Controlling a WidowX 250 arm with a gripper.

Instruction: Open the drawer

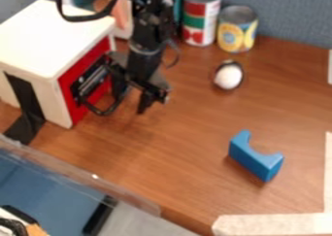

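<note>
The claw (pixel 133 100) hangs low over the brown wood-grain counter (pixel 185 126) at the end of the black arm, its fingertips pointing down. It is released, with its two fingers apart. Right beside it is the curved black handle (pixel 103 112) of the drawer (pixel 68 87); the claw overlaps the handle's near end in the view, though whether the two touch is hard to make out. The drawer is the red-fronted one, just left of the claw, set in a white box-shaped cabinet (pixel 50 25) with a flat top. Its red front looks flush with the cabinet.

Beyond the handle on the left, a wide strip of black tape (pixel 27 104) runs down the cabinet's side and out onto the counter. To the right of the claw and a little farther back lies a white rounded object (pixel 228 77) with a dark rim. Behind the claw stand two upright cans close together: a tall red, green and white one (pixel 200 17), and to its right a shorter one in yellow and blue (pixel 237 30).

Farther out to the right, toward the camera, sits a blue block (pixel 255 157) with a curved notch. Down and left from the claw is a tub with a clear plastic rim (pixel 90 178). Well apart at the lower right, pale tape (pixel 272 224) borders the counter. A blue-grey fabric panel (pixel 291 11) rises behind the cans.
</note>
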